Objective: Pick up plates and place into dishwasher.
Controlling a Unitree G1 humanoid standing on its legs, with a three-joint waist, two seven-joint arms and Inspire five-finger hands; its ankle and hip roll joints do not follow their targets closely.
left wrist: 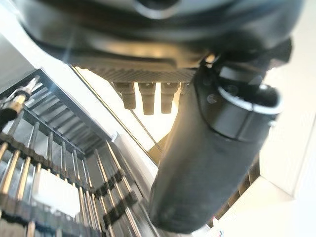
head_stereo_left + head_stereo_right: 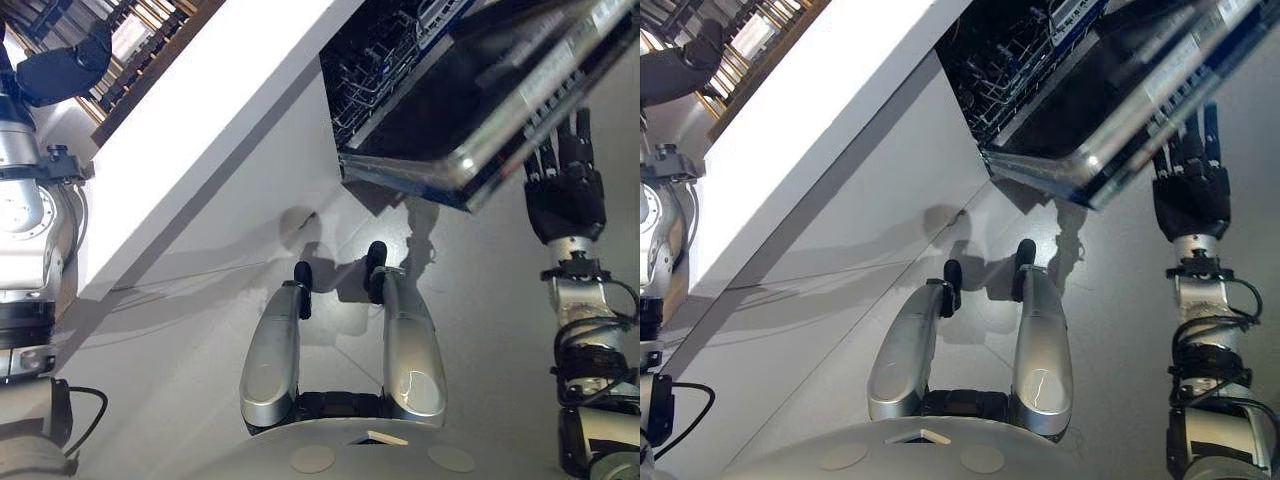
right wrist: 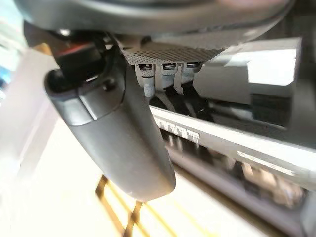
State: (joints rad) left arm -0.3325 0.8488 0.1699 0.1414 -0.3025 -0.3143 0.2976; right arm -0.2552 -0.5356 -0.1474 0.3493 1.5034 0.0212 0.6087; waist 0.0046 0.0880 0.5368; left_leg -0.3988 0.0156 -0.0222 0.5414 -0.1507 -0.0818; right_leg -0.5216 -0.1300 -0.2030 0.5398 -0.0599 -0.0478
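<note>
Under the open dishwasher door (image 2: 470, 130) — right hand (image 2: 565, 195) fingers straight; left hand (image 2: 62, 68) fingers unclear.

Right hand (image 2: 566, 195) fingers straight under open dishwasher door (image 2: 520, 100), white counter (image 2: 215, 110)

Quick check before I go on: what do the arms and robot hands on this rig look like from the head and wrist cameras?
Both arms are silver-grey with black joint bands. The right robot hand is dark, on a pale wrist collar above a ribbed black section. The left robot hand is dark too, with a perforated palm edge and a broad, smooth black thumb.
</note>
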